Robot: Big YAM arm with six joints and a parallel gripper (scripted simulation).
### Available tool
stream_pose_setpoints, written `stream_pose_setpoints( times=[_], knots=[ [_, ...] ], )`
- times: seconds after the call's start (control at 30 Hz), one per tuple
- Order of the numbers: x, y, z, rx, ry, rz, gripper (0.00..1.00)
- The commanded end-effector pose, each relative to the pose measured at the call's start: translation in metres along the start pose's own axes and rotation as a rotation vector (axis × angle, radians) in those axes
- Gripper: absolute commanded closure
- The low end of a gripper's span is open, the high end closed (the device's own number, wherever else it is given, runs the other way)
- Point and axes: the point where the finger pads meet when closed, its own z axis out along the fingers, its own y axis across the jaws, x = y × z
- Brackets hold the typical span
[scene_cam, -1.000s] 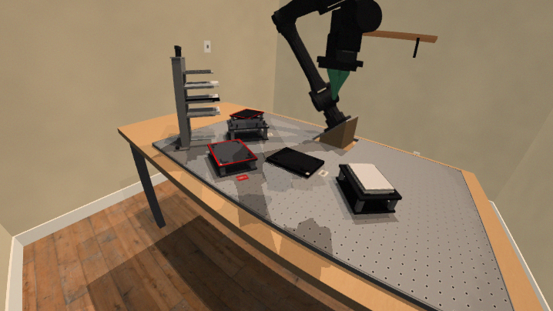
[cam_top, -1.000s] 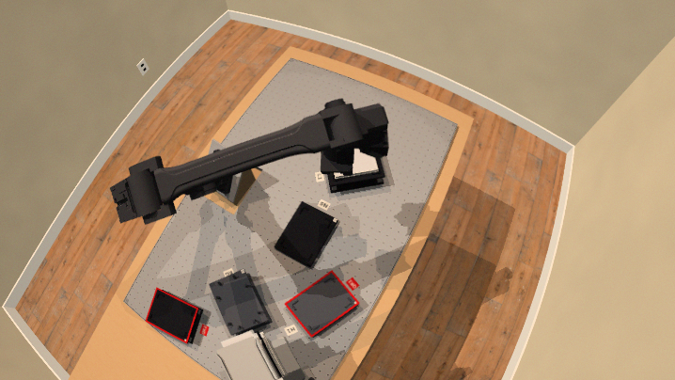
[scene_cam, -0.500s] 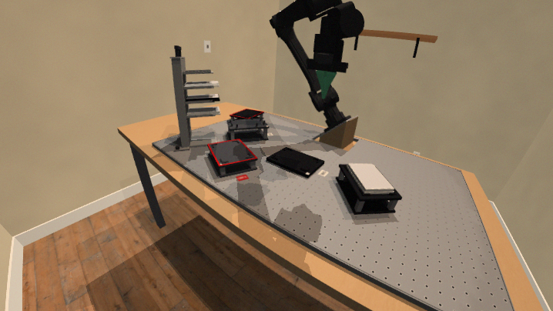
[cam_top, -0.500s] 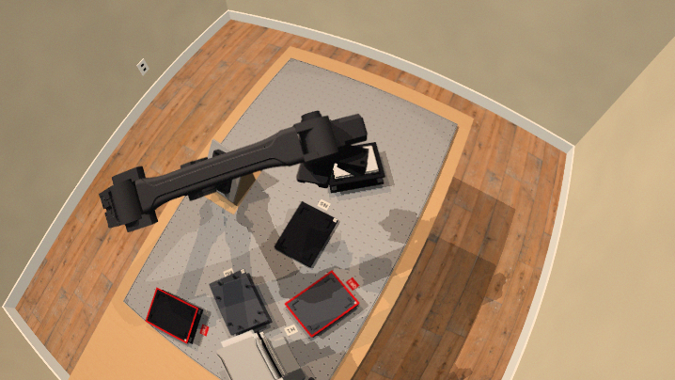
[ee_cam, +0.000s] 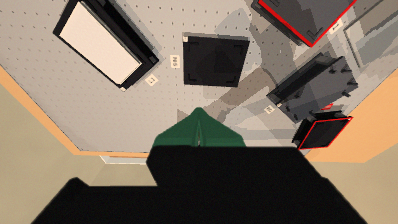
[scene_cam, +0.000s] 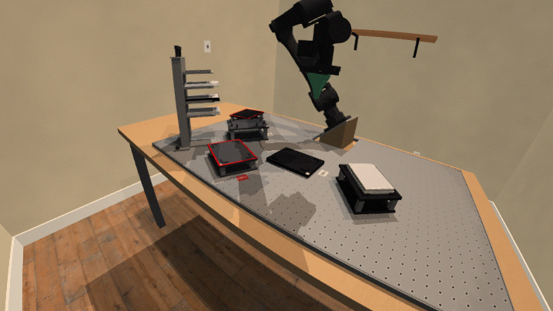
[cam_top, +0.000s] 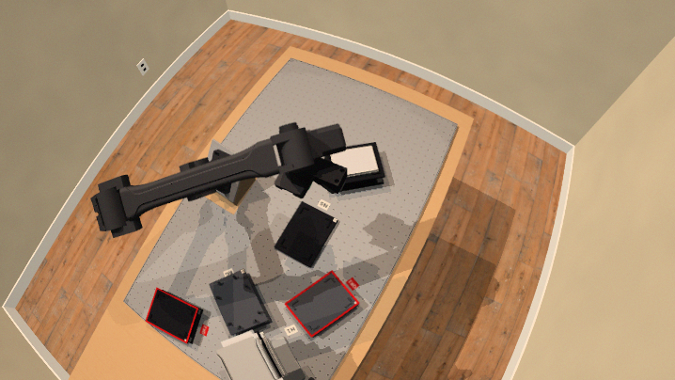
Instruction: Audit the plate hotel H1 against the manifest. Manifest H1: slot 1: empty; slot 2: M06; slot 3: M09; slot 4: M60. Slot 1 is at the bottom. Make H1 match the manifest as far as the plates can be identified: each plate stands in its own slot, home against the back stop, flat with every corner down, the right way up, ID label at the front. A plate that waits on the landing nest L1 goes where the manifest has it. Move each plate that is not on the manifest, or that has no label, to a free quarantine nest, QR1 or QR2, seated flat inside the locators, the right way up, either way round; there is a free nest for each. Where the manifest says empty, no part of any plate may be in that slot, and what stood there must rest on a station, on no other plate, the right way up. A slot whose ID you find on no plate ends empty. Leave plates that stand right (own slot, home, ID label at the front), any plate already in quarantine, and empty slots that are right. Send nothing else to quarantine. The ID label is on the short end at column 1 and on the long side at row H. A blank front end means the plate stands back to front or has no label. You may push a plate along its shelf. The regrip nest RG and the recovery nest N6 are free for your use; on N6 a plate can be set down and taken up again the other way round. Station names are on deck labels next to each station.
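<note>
My gripper [scene_cam: 319, 84] has green fingers and is shut on nothing, high above the back of the table; it also shows in the wrist view [ee_cam: 199, 126]. A white plate [cam_top: 361, 160] [scene_cam: 367, 188] lies flat on the black landing nest L1, also in the wrist view [ee_cam: 102, 42]. The plate hotel H1 [scene_cam: 193, 101] stands at the table's left end with four shelves. A light plate [scene_cam: 202, 84] and a dark plate [scene_cam: 202, 97] sit on its middle shelves. Their labels are too small to read. Both red-edged quarantine nests [cam_top: 321, 303] [cam_top: 172, 314] hold no plate.
The flat black nest N6 [cam_top: 306, 233] lies mid-table, with no plate on it. The dark grey regrip nest [cam_top: 240, 302] stands between the quarantine nests. The arm's wooden base block [scene_cam: 340, 133] sits at the back edge. A wall shelf [scene_cam: 390, 36] hangs behind the arm.
</note>
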Motion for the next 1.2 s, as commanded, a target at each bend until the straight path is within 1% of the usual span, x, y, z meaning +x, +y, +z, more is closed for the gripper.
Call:
stream_pose_setpoints(
  times=[0.0, 0.03, 0.07, 0.13, 0.17, 0.2, 0.27, 0.3, 0.33, 0.53, 0.6, 0.7, 0.8, 0.9, 0.97, 1.0, 1.1, 1.17],
  knots=[
    [-0.001, -0.012, -0.004, -0.012, 0.0, 0.082, 1.0],
    [-0.001, -0.012, -0.004, -0.012, 0.0, 0.082, 1.0],
    [-0.016, -0.011, -0.022, -0.038, -0.026, 0.106, 1.0],
    [-0.011, -0.008, -0.035, -0.044, -0.049, 0.091, 1.0],
    [-0.009, -0.008, -0.038, -0.043, -0.052, 0.086, 1.0],
    [0.001, -0.008, -0.03, -0.025, -0.033, 0.07, 1.0],
    [-0.001, -0.01, -0.038, -0.032, -0.041, 0.076, 1.0],
    [-0.002, -0.016, -0.035, -0.027, -0.037, 0.082, 1.0],
    [-0.005, -0.025, -0.029, -0.026, -0.021, 0.09, 1.0],
    [-0.007, -0.045, -0.029, -0.025, -0.022, 0.077, 1.0],
    [-0.007, -0.045, -0.029, -0.025, -0.022, 0.077, 1.0],
    [-0.011, -0.056, -0.032, -0.03, -0.029, 0.083, 1.0],
    [-0.011, -0.066, -0.031, -0.027, -0.026, 0.081, 1.0],
    [-0.014, -0.077, -0.033, -0.03, -0.032, 0.086, 1.0],
    [-0.011, -0.083, -0.029, -0.024, -0.024, 0.08, 1.0],
    [-0.005, -0.081, -0.018, -0.013, -0.03, 0.081, 1.0],
    [-0.005, -0.091, -0.018, 0.002, -0.073, 0.105, 1.0],
    [-0.005, -0.091, -0.018, 0.002, -0.073, 0.105, 1.0]
  ],
)
